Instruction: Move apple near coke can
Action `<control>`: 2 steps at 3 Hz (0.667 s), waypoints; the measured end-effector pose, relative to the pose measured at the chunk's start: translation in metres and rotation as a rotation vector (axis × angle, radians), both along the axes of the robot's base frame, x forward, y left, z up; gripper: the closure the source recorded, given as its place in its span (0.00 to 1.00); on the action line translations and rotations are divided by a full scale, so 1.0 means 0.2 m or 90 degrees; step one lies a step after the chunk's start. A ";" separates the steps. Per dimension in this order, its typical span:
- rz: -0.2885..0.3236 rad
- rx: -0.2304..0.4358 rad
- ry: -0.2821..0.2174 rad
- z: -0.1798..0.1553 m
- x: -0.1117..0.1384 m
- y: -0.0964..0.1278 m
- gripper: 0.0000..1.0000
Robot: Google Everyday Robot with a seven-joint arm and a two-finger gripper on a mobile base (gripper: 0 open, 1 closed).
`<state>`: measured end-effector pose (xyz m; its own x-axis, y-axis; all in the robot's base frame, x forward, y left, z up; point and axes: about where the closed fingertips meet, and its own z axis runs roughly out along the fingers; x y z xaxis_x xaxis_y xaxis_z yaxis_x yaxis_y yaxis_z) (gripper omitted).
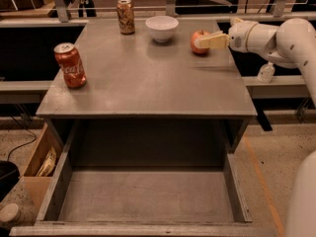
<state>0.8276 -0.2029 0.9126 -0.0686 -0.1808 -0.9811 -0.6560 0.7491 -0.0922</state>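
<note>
The apple [195, 37] is small, round and red-orange, and sits on the grey table [148, 83] at the back right. My gripper [202, 43] reaches in from the right on a white arm, and its tan tip overlaps the apple's right side at apple height. The coke can [70, 65], red with white script and a silver top, stands upright near the table's left edge, far from the apple.
A white bowl [162, 27] and a tan-and-brown patterned can [126, 16] stand at the back of the table. An open drawer [148, 196] juts out below the front edge. A cardboard box [42, 159] sits on the floor at left.
</note>
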 end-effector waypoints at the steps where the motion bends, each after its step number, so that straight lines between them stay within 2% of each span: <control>1: 0.014 0.010 0.009 -0.07 0.09 0.08 0.00; 2: 0.030 0.021 0.033 -0.18 0.12 0.14 0.00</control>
